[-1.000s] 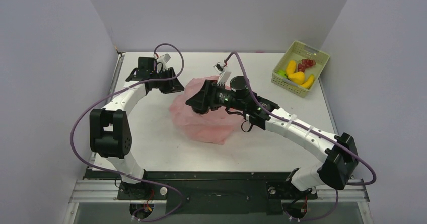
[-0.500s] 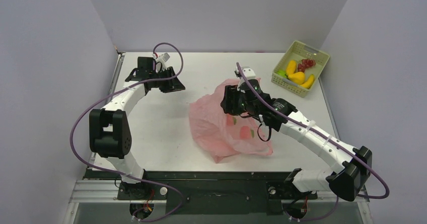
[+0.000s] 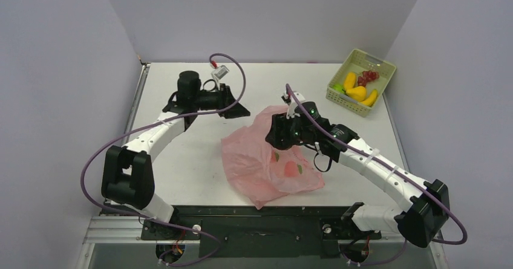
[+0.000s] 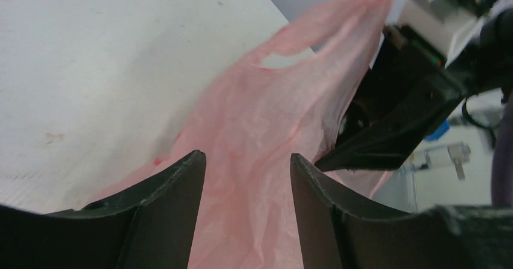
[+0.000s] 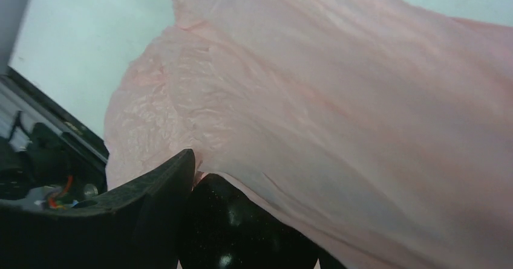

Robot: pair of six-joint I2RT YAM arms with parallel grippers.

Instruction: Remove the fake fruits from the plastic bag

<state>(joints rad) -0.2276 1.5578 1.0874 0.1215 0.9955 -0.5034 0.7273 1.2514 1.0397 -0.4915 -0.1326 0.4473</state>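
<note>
Right hand (image 3: pixel 277 135): half closed and held above the table (image 3: pixel 181 154), with the bag (image 3: pixel 257 169) hanging from its grip.
In its grip: the wrist view shows one finger (image 5: pixel 145 202) pressed against a dark ball (image 5: pixel 242 233) with film draped over it. This is probably the purple fruit pinched together with the bag, and the other finger is hidden.
Left hand (image 3: pixel 239 111): half open and empty, just beside the bag's upper left flank. Its gap faces the film.
Bag position: mid-table, with the top lifted and the lower part slumped toward the near edge.
Print: the red fruits with green leaves low down are printed on the film.
Basket (image 3: pixel 382 63): at the far right corner, well apart from the bag, with several fruits (image 3: pixel 357 87) in it.
Step in hand: bring the left hand onto the bag, so that the two hands can part the film from the fruit.
Where to grip: take the film alone, high up near the loop (image 4: pixel 320 27) and clear of the fruit.
How: close fully on the thin film and hold it firm while the right hand draws away. Keep the mouth uppermost, or the fruit may roll out.
Risk: the film is slippery and crinkly, so a shallow pinch may slide off.
</note>
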